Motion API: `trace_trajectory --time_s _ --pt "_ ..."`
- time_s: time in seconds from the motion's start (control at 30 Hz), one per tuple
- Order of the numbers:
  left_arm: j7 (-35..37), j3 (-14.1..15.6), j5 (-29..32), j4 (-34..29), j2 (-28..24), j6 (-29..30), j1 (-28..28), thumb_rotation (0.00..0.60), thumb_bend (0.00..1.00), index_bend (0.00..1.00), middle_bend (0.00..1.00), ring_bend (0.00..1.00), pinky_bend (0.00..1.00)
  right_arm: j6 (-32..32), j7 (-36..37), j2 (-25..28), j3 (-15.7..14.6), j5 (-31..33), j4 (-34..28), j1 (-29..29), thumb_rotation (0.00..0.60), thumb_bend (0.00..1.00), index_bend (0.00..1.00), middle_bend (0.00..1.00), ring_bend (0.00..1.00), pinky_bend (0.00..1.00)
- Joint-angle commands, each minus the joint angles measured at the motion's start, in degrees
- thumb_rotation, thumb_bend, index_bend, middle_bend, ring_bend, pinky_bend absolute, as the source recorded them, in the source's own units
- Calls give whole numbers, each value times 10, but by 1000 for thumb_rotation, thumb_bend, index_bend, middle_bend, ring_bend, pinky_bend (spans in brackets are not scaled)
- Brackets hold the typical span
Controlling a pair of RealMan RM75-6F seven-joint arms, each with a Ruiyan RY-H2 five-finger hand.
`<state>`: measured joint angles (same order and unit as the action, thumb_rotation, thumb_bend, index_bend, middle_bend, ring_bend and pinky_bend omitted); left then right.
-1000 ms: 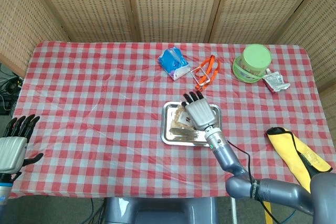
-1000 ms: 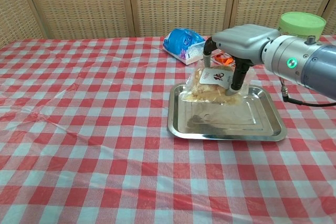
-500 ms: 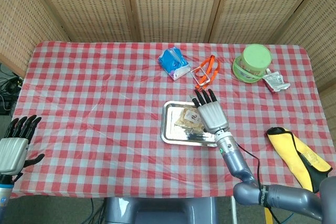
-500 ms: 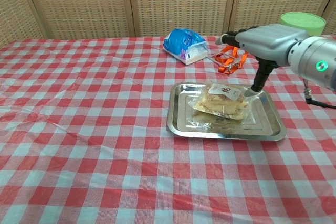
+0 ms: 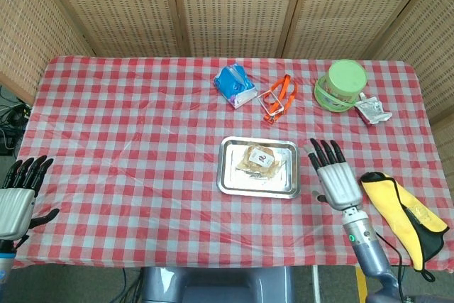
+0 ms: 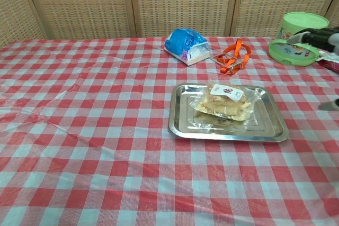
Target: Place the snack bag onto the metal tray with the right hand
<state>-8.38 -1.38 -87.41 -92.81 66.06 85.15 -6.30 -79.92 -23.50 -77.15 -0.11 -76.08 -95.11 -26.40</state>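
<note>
Head view shows the snack bag (image 5: 259,160) lying flat in the metal tray (image 5: 231,178) at frame centre; right robot hand (image 5: 334,176), released and empty, hovers beside it, so the placement looks done.

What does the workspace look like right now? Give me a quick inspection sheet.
Surface: table under a red-and-white checked cloth, slightly wrinkled.
Job's things: snack bag lies flat inside the tray, near its middle; no hand touches it.
Clutter: blue packet, orange strap, green tub, small sachet along the far side; yellow item at the near right edge.
Hands: right hand is right of the tray, fingers spread, holding nothing; left hand is off the table's near left corner, fingers apart, holding nothing.
Cables: dark cables on the floor at far left.
Surroundings: woven screen panels behind the table.
</note>
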Motion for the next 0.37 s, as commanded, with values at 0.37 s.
trace_trajectory --time_s 0.37 --pt "2 0 -14 5 7 21 7 600 97 0 0 0 0 -128 135 14 -56 -100 114 121 600 116 0 0 0 0"
